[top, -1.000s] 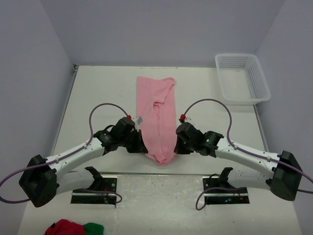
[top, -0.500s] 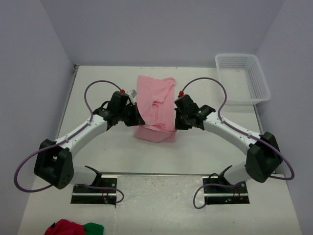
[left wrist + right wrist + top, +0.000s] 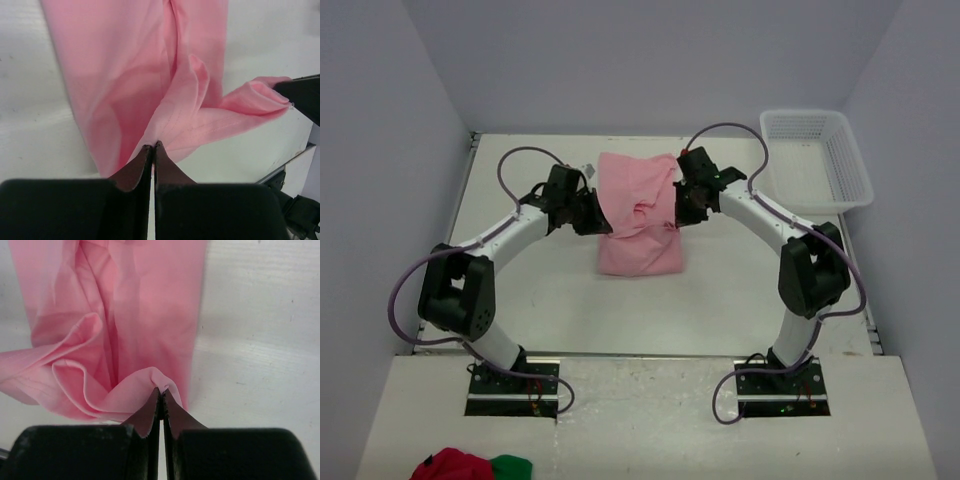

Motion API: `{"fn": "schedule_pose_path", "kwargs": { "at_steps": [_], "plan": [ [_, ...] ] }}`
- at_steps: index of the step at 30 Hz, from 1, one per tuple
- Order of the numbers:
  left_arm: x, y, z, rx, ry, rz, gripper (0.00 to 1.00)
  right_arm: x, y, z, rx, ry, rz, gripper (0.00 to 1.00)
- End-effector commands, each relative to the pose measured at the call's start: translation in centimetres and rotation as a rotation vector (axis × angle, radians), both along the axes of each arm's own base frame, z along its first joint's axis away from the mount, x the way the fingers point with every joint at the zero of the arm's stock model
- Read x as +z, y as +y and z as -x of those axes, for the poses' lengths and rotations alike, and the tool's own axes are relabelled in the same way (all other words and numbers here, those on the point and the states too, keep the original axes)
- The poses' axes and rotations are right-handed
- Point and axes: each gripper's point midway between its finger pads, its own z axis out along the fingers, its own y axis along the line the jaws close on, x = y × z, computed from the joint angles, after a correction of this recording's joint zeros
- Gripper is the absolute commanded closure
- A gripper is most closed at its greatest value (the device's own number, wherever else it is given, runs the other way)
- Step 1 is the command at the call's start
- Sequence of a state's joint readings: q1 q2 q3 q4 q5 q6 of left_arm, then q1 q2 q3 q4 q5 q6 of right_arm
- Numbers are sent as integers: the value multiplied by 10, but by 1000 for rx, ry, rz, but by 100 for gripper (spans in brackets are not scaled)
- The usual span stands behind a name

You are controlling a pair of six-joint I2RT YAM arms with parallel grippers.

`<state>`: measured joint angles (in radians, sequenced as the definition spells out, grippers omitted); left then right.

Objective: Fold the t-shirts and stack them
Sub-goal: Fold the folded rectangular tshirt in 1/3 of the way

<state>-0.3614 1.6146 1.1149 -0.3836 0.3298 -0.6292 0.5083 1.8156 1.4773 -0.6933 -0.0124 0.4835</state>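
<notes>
A light pink t-shirt [image 3: 638, 215] lies at the middle of the table, its near part doubled over toward the far edge. My left gripper [image 3: 597, 215] is shut on a corner of the lifted layer at its left side; the pinched hem shows in the left wrist view [image 3: 154, 146]. My right gripper [image 3: 677, 213] is shut on the opposite corner at the right side, the fabric bunched at the tips in the right wrist view [image 3: 161, 388]. The pink cloth [image 3: 125, 315] stretches below both grippers. No collar or label is in view.
A white plastic basket [image 3: 815, 158] stands at the back right of the table. A red and green cloth heap [image 3: 470, 466] lies off the table at the front left. Grey walls close in the table on three sides.
Both grippers have carried the shirt's near end away from the arm bases toward the far edge, folding the long strip over itself into a shorter shape.
</notes>
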Motion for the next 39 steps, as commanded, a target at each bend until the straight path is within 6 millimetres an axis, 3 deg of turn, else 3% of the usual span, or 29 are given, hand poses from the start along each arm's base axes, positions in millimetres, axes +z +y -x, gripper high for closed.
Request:
{"fn": "schedule_pose_path", "kwargs": {
  "at_steps": [1,10,17,19,20,21,23,25,27,28,30,32,34,36,37,38,39],
  "plan": [
    [28,7,-34,0,-119,20,100,12,3,-11,51,-3,-9,100],
    [34,18,-77,11,-122,-15,100,12,9,-40,60,9,-33,100],
    [31,16,-107,13,-120,-21,100,-1,7,-64,50,32,-39,100],
    [13,15,-115,8,-90,-27,100,-7,5,-70,48,47,-40,100],
    [17,15,-118,10,-100,-26,100,-4,4,-73,45,40,-43,100],
    [5,14,-120,7,-76,-28,100,-9,4,-74,44,51,-46,100],
    [-1,14,-129,16,-80,-40,100,-10,3,-79,45,54,-55,100],
    [-20,14,-134,5,-46,-51,100,-16,3,-85,44,58,-56,100],
    [-29,15,-145,18,-45,-75,96,-20,-1,-92,45,60,-61,100],
    [-27,14,-149,7,-58,-70,89,-23,-1,-99,44,62,-57,100],
    [-18,14,-166,15,-111,-86,72,-26,-5,-110,61,59,-46,88],
    [-11,23,-182,55,-150,-135,68,-28,-11,-130,60,39,-22,74],
    [2,25,-191,61,-200,-145,65,-18,-16,-147,50,2,-3,68],
    [37,28,-199,73,-297,-153,51,-4,-27,-159,44,-62,32,60],
    [49,30,-201,81,-343,-169,50,17,-28,-166,49,-123,31,59],
    [79,38,-200,128,-406,-199,50,28,-37,-172,35,-165,64,56],
    [90,43,-198,152,-427,-212,50,39,-41,-175,26,-193,75,52]
  ]
}}
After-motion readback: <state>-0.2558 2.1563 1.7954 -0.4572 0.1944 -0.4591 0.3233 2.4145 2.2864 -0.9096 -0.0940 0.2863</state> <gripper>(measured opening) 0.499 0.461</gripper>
